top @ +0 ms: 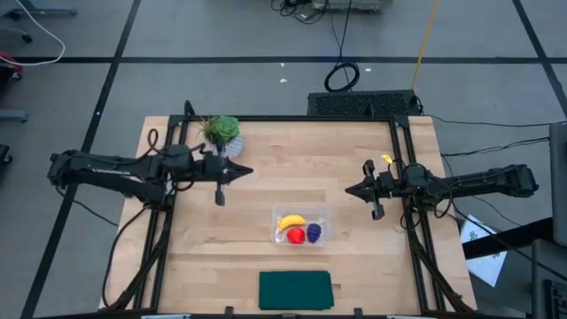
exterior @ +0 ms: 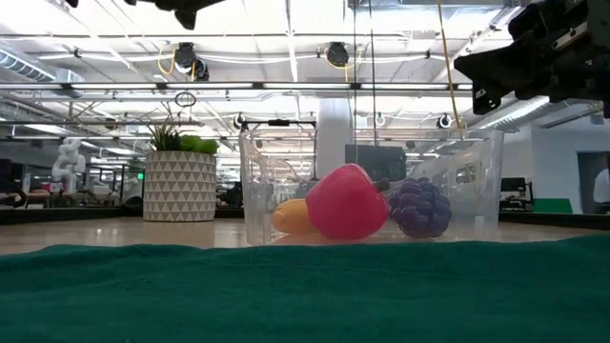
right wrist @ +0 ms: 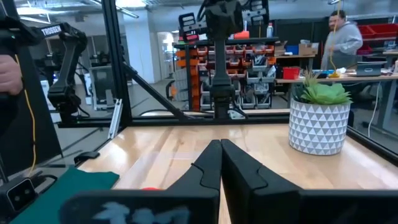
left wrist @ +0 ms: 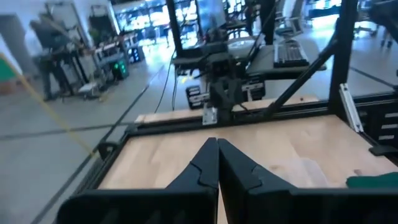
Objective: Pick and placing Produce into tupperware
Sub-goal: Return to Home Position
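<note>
Right wrist view: "TROSSEN" label [right wrist: 53, 30]

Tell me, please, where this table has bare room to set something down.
The table is bare between the left hand and right hand, and on either side of the green mat. The tupperware is crowded with produce.

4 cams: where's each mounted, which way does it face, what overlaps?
High: overhead, straight down on the table; left gripper and right gripper in frame.
Low: table height by the green mat, level toward tupperware and potted plant; arm parts along the top.
Left wrist: faces the right arm across the table; own shut fingers in foreground.
Right wrist: faces the left arm and potted plant; own shut fingers in foreground.
Shared: high and low both show tupperware, green mat, potted plant.
</note>
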You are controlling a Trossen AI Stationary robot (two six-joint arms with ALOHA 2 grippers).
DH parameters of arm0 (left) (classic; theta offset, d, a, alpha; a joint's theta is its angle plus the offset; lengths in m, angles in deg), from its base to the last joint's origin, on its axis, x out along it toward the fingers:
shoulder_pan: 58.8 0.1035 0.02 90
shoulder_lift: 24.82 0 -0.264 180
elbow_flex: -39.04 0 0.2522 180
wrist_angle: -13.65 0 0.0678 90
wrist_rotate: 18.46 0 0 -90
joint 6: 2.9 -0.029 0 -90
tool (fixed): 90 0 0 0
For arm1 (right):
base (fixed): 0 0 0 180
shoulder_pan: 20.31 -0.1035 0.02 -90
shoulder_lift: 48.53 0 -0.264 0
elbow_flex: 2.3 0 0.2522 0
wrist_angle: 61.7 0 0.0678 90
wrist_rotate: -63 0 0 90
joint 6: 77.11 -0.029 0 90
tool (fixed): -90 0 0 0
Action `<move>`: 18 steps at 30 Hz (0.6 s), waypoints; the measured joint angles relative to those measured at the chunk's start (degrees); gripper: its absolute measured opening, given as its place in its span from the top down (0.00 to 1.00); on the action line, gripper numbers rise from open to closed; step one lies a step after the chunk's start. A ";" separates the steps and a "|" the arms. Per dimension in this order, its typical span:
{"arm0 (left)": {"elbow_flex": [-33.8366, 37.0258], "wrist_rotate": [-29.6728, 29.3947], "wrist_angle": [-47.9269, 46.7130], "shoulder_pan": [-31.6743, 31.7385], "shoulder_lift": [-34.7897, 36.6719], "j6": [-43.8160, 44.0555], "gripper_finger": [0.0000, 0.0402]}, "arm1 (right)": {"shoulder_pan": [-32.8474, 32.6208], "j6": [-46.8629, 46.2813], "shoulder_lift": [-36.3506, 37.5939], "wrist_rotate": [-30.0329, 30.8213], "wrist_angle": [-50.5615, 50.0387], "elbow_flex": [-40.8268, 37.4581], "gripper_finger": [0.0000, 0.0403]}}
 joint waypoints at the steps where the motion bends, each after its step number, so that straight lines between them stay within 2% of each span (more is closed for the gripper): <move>1: 0.00 0.04 -0.28 0.48 -0.02 0.75 1.00 | 0.02 0.00 0.00 0.00 0.04 0.00 1.00; 9: 0.04 -1.01 -4.35 2.43 0.48 2.16 1.00 | 0.02 -0.02 0.00 0.04 0.11 -0.02 1.00; 13: 0.03 -1.13 -4.10 2.41 3.64 0.98 1.00 | 0.02 -0.52 0.00 0.04 0.11 -0.02 1.00; 18: 2.15 -4.39 -2.14 2.41 8.69 0.78 1.00 | 0.02 -0.85 0.00 0.07 0.09 0.00 1.00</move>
